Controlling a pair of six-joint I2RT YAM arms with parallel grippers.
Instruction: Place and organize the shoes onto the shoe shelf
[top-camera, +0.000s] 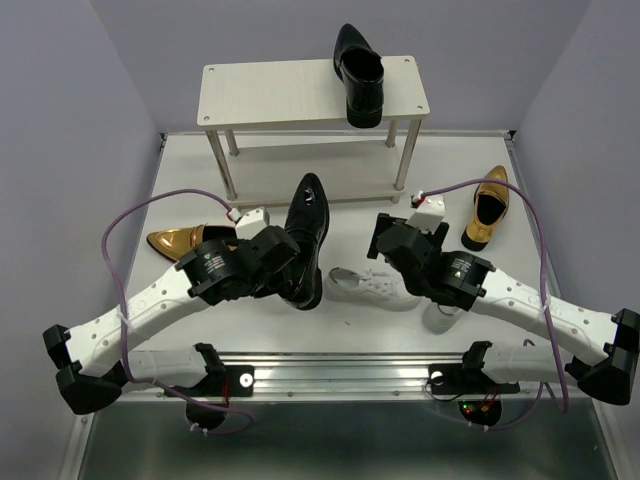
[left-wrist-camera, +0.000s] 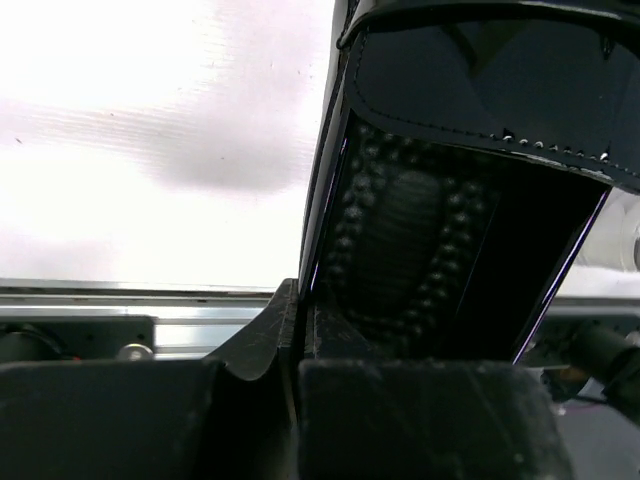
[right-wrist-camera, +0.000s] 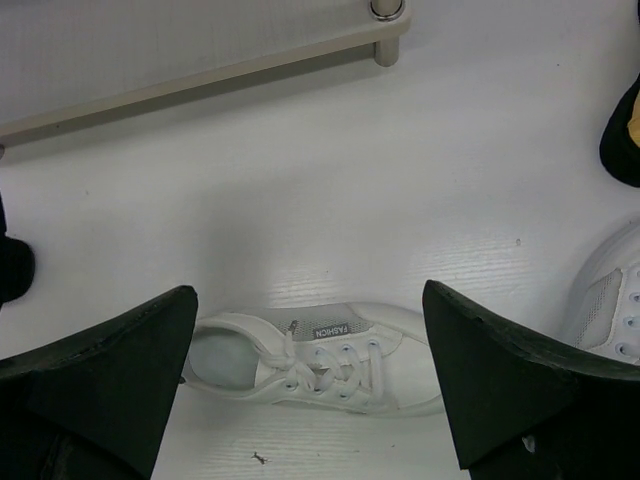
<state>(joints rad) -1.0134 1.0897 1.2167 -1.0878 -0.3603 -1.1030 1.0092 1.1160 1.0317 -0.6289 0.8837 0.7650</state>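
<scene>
The shoe shelf (top-camera: 270, 92) stands at the back with one black dress shoe (top-camera: 358, 75) on the right of its top board. A second black dress shoe (top-camera: 305, 240) is held in the air in front of the shelf. My left gripper (top-camera: 283, 258) is shut on its side wall near the heel; in the left wrist view the fingers (left-wrist-camera: 270, 335) pinch the glossy rim of this black shoe (left-wrist-camera: 450, 200). My right gripper (right-wrist-camera: 310, 292) hangs open above a white sneaker (right-wrist-camera: 320, 360), touching nothing. Another white sneaker (right-wrist-camera: 615, 300) lies at the right, mostly hidden.
One gold loafer (top-camera: 180, 240) lies left of my left arm, partly under it. Another gold loafer (top-camera: 487, 205) sits right of the shelf's front leg (top-camera: 403, 165). The lower shelf board (right-wrist-camera: 200, 80) runs across the back of the right wrist view.
</scene>
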